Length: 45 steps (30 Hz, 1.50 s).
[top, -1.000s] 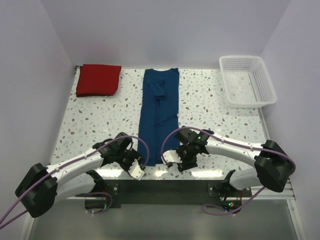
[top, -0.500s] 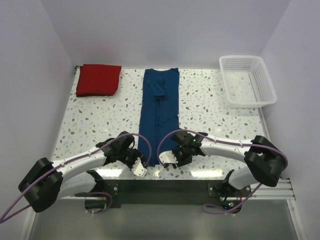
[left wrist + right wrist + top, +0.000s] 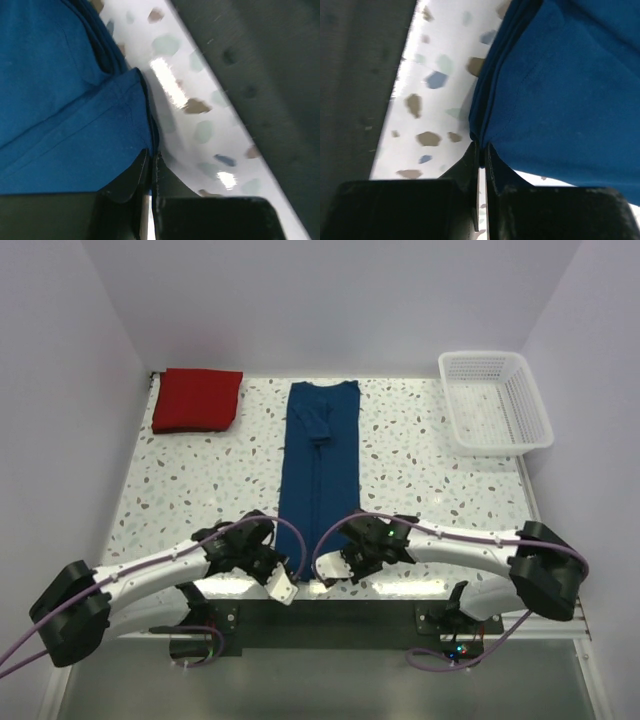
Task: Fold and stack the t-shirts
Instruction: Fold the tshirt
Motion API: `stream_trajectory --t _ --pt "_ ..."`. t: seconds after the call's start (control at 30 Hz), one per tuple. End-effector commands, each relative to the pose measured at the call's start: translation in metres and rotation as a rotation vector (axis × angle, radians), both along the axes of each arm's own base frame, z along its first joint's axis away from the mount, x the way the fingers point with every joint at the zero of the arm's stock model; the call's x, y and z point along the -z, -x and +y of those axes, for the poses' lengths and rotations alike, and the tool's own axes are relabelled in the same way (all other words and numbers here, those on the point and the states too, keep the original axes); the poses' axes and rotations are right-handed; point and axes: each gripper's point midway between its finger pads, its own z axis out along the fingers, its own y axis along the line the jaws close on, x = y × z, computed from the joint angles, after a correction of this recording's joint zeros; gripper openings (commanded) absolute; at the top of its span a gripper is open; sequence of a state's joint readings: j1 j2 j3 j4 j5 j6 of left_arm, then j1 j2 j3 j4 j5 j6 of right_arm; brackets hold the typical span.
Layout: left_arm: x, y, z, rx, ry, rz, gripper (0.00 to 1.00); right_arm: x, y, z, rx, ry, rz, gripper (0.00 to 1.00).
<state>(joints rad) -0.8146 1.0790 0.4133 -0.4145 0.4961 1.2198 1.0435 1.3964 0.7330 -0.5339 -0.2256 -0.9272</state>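
Your left gripper (image 3: 151,159) has its jaws pinched together on the near left corner of the navy t-shirt (image 3: 320,465), and your right gripper (image 3: 481,150) is clamped the same way on the near right corner. Both sit low at the near edge of the table (image 3: 430,480), close to each other. The navy t-shirt lies as a long narrow strip running away from you down the middle of the speckled top. The red t-shirt (image 3: 197,400) lies folded in the far left corner, the white basket (image 3: 500,410) in the far right
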Motion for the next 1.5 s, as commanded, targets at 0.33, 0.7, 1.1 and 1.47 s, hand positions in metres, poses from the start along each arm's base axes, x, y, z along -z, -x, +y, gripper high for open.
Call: stream_trajectory --t 0.33,0.7,1.1,1.47 --pt "-0.08 0.001 -0.019 -0.087 0.109 0.094 0.0 -0.087 -0.003 -0.005 0.118 -0.249 -0.025 0.0" --pt "-0.113 -0.121 -0.023 -0.278 0.199 -0.009 0.0 -0.113 -0.093 -0.004 0.285 -0.328 -0.099 0.0" --pt "-0.123 -0.224 -0.027 -0.311 0.217 -0.169 0.0 -0.114 -0.195 -0.001 0.315 -0.347 -0.175 0.0" --pt "-0.101 -0.278 -0.022 -0.329 0.191 -0.198 0.0 -0.094 -0.253 -0.006 0.329 -0.322 -0.185 0.0"
